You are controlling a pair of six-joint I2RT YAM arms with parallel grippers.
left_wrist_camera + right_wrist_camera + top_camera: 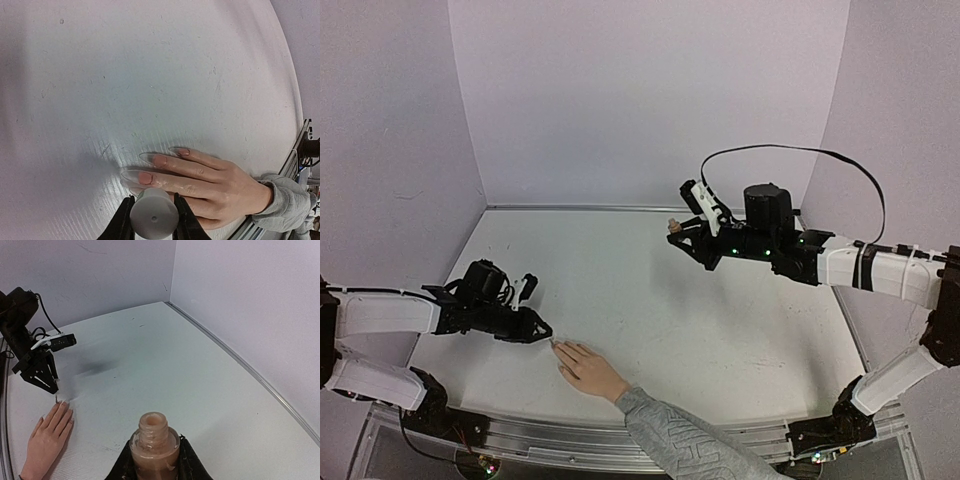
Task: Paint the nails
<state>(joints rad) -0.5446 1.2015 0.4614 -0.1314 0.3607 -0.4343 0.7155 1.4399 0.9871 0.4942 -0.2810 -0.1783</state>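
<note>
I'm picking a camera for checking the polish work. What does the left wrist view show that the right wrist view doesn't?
Only the left wrist: the nails close up, some pinkish, and a grey cap clamped between the left arm's fingers. Only the right wrist: the open polish bottle held in the right arm's fingers. Both: the hand lying flat on the white table.

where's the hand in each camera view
top external: hand bottom centre, slightly left.
left wrist: lower right, pointing left.
right wrist: bottom left corner.
landmark: left gripper just off the fingertips, in all three.
</note>
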